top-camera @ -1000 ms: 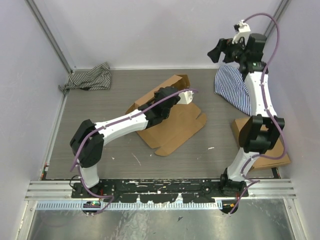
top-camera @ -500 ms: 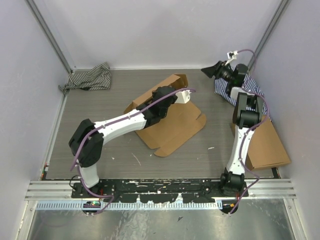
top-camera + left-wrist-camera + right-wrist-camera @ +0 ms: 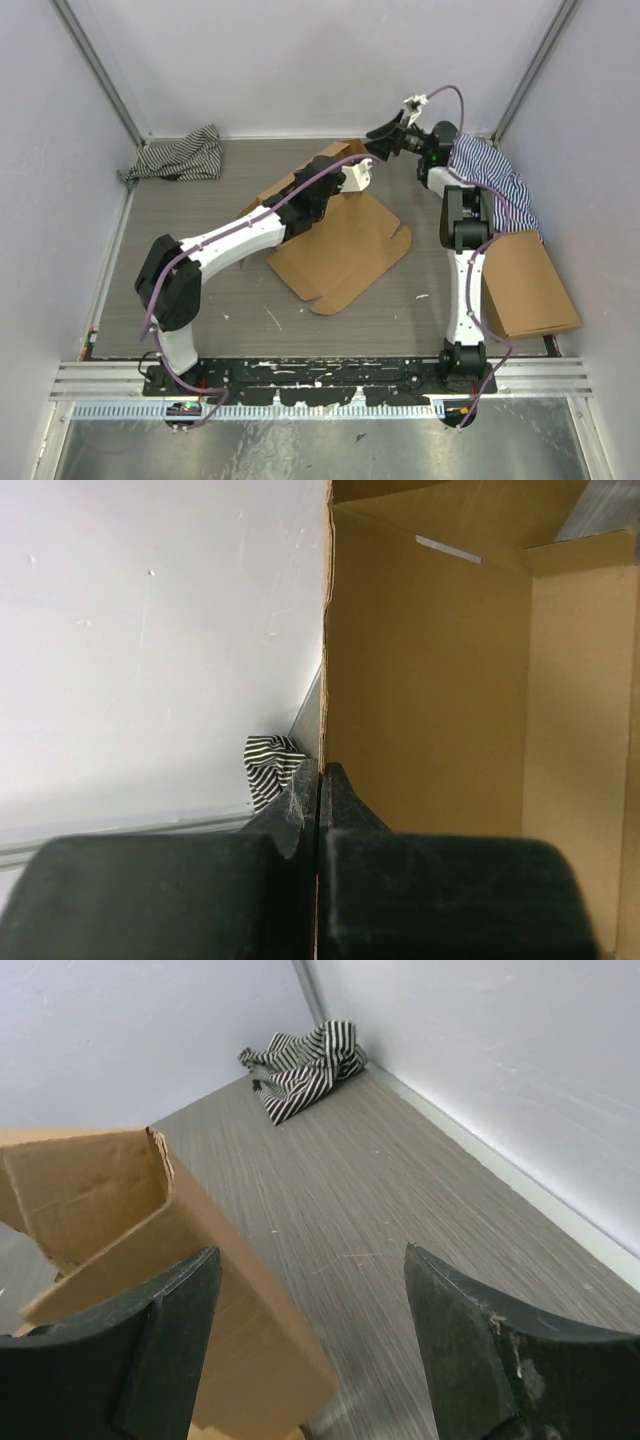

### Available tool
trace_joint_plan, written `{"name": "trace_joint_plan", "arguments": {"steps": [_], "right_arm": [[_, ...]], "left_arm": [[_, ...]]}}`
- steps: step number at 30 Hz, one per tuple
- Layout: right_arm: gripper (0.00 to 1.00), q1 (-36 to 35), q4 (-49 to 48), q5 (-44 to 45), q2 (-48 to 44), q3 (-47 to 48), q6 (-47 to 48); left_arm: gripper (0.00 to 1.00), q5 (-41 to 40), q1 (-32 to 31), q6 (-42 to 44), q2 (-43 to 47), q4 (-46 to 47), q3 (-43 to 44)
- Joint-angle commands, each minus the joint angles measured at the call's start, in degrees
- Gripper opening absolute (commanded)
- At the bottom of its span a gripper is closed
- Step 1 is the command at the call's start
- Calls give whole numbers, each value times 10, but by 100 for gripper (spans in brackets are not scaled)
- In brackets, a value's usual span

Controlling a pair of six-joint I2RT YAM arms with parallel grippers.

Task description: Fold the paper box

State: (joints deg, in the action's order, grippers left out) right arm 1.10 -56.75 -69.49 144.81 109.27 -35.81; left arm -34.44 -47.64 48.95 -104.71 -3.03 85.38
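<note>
Far left, the striped cloth (image 3: 175, 155) hasn't budged; the paper box (image 3: 345, 255) sits mid-table, mostly flat with its far flap stood up; the left gripper (image 3: 320, 785) is pinched tight on that flap's edge and has nudged it farther back than a second ago; the right gripper (image 3: 385, 138), jaws wide apart, has swung left from the far-right corner to just beside the flap.

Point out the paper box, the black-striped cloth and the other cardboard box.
paper box (image 3: 345, 250): top view, flat panel
black-striped cloth (image 3: 180, 158): top view, its middle
other cardboard box (image 3: 535, 290): top view, top face
</note>
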Motion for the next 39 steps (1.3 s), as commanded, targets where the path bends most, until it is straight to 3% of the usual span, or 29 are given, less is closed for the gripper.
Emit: {"name": "trace_joint_plan", "arguments": {"steps": [1, 5, 16, 39], "right_arm": [[79, -24, 20, -27, 40, 60, 34], [79, -28, 9, -35, 51, 64, 23], [79, -38, -160, -85, 67, 41, -117], [78, -65, -161, -85, 54, 8, -96]], "left_arm": [[0, 9, 5, -16, -10, -13, 18], [0, 9, 9, -20, -13, -16, 18], [0, 17, 19, -30, -32, -28, 32], [0, -37, 19, -11, -91, -60, 61]]}}
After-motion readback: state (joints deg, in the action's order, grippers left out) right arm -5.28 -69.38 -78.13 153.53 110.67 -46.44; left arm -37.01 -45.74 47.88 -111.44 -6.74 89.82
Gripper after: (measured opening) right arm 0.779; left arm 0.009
